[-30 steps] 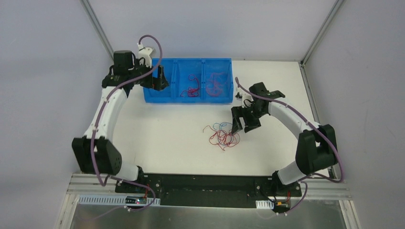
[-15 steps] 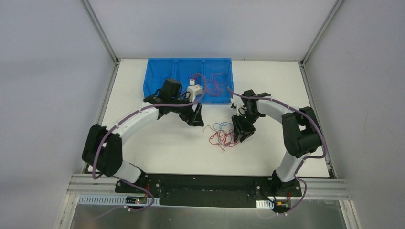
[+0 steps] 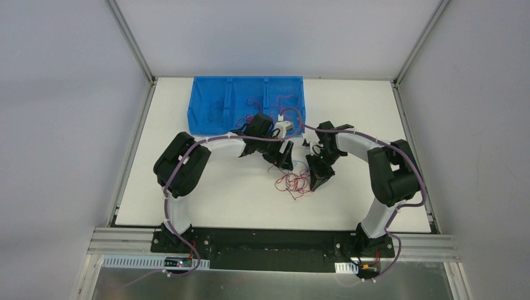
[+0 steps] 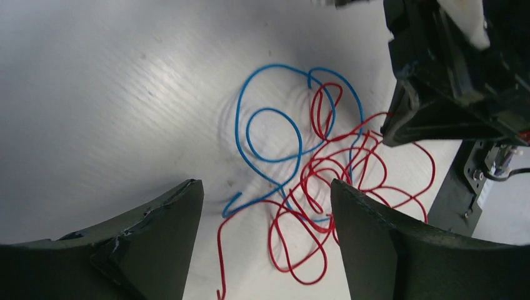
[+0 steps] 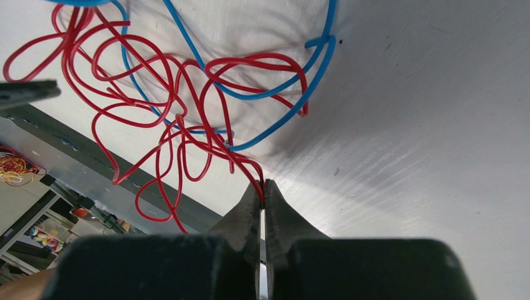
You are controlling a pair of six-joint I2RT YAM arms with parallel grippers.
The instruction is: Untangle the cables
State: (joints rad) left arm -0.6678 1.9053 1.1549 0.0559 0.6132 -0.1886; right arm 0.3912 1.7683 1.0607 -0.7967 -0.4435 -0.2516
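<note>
Cables judged near weightless, limp but springy, prone to snag one another and slip from the pads; best taken at a free end or an outer loop, one strand at a time. Loose curly tangle, mostly red with some blue, on the white table between both grippers. Right gripper pinched closed on a red strand at the tangle's edge. Left gripper spread wide just over it, nothing held. Beyond, a blue bin holds more red strands.
</note>
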